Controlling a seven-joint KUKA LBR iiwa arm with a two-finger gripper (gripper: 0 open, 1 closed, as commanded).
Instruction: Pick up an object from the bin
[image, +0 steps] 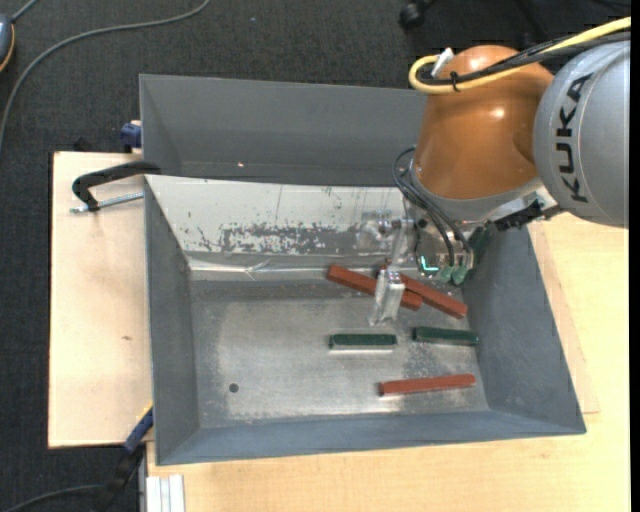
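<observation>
A: From the camera view, where is the gripper (388, 295) hanging?
B: It is hanging right where two red sticks overlap, its metal tip crossing them and covering part of them. The sticks are lying slanted on the floor of the bin (270, 380).
A: Is it pinching the sticks?
B: I cannot tell. The tip is overlapping the sticks, but whether the gripper is spread or pressed together is not showing from here.
A: What else is lying around those sticks?
B: 3 more sticks, all lying flat and apart from each other. A dark green stick (362, 341) is lying just in front of the two overlapping red sticks, below the gripper. A 2nd green stick (445, 337) is lying just in front of their right end. A 3rd red stick (427, 384) is lying further forward, beyond both green ones.
A: And the arm?
B: The arm (590, 120) is reaching in from the right, its orange cover (470, 120) hanging behind the overlapping red sticks' right end.
</observation>
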